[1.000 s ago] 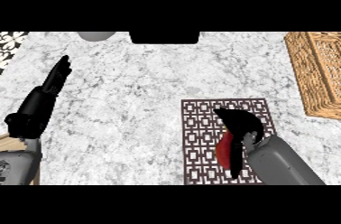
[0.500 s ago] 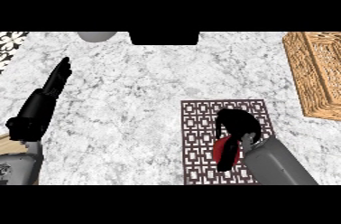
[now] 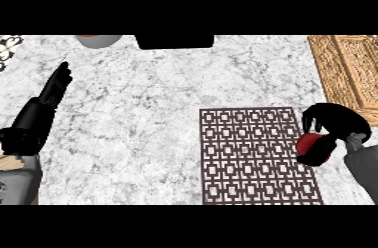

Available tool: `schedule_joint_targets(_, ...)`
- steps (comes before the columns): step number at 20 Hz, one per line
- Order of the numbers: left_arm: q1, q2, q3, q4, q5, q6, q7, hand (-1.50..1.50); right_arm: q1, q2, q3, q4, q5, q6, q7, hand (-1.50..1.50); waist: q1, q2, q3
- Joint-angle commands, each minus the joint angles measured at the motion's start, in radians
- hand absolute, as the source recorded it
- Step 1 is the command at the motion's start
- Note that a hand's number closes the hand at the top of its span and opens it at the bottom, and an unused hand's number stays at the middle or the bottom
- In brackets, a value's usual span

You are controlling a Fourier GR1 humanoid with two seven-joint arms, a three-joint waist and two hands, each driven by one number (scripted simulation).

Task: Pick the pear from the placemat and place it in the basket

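Head view: a white-grey marble counter [image 3: 148, 117] carries a dark lattice-patterned placemat [image 3: 251, 157] right of centre and a woven basket [image 3: 351, 67] at the upper right corner. The right hand [image 3: 339, 122] sits at the placemat's right edge, fingers curled round the red pear [image 3: 314, 148], just short of the basket. Whether the pear is clear of the mat cannot be told. The left hand [image 3: 40, 112] rests at the left, fingers straight.

On counter [image 3: 148, 117]: placemat [image 3: 255, 157] centre-right; basket [image 3: 353, 67] behind, further right; pear [image 3: 314, 148] in right hand [image 3: 339, 123] at placemat's right edge; left hand [image 3: 43, 109] far left.
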Motion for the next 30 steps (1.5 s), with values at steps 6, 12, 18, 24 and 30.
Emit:
schedule_joint_targets(6, 0.016, 0.001, 0.022, -0.018, 0.014, 0.006, -0.005, 0.00, 0.014, -0.365, -0.273, 0.221, -0.017, -0.169, -0.357, 1.50, -0.006, 0.020, 0.017)
schedule_joint_targets(12, 0.030, -0.012, 0.008, -0.013, 0.011, 0.005, -0.014, 0.00, -0.066, -0.404, -0.521, 0.368, -0.182, -0.306, -0.578, 1.50, 0.009, 0.017, 0.019)
schedule_joint_targets(18, -0.003, -0.015, -0.005, -0.018, 0.001, 0.007, -0.002, 0.00, -0.169, -0.445, -0.727, 0.507, -0.428, -0.168, -0.816, 1.50, 0.023, 0.013, 0.012)
schedule_joint_targets(24, -0.024, -0.015, -0.026, -0.016, -0.004, -0.012, -0.007, 0.00, -0.223, -0.579, -0.783, 0.667, -0.480, 0.014, -1.001, 1.50, 0.070, 0.025, 0.007)
schedule_joint_targets(30, -0.064, -0.037, -0.059, 0.004, -0.013, -0.021, -0.008, 0.00, -0.342, -0.672, -0.745, 0.775, -0.486, 0.182, -0.995, 1.50, 0.105, 0.027, 0.000)
